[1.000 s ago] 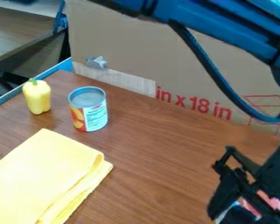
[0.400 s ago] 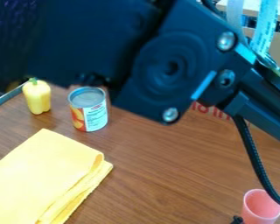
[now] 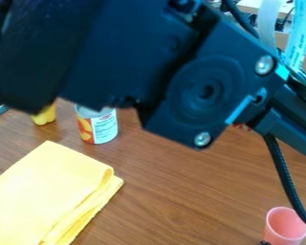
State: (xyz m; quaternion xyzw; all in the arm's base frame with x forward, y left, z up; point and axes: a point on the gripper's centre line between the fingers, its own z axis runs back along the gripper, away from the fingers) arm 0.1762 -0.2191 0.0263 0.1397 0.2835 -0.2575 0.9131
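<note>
- Clearly dominating the upper part of the view, a bulky black robot arm (image 3: 181,86), fitted with round silver screws and slanting down toward the right edge.
- Low at the bottom edge, just beside the cup's base, only a small black bit of the claw (image 3: 265,243); impossible to tell whether spread, pressed together or pinching anything.
- Nearest to that bit, near the bottom right corner, a pink plastic cup (image 3: 284,228), standing upright with its mouth up on the brown wood-grain bench (image 3: 181,196).
- Looping down from the arm, a black braided cable (image 3: 282,174), passing in front of the cup's right side.
- Spread over the lower left of the bench, a folded yellow cloth (image 3: 47,191), with layered edges along its right side.
- Behind the cloth and well apart from the cup, an upright metal can (image 3: 99,129) with a colourful label, its top partly hidden by the arm.
- Left of the can, a yellow toy pepper (image 3: 46,116), mostly covered by the arm, with its lower part showing.
</note>
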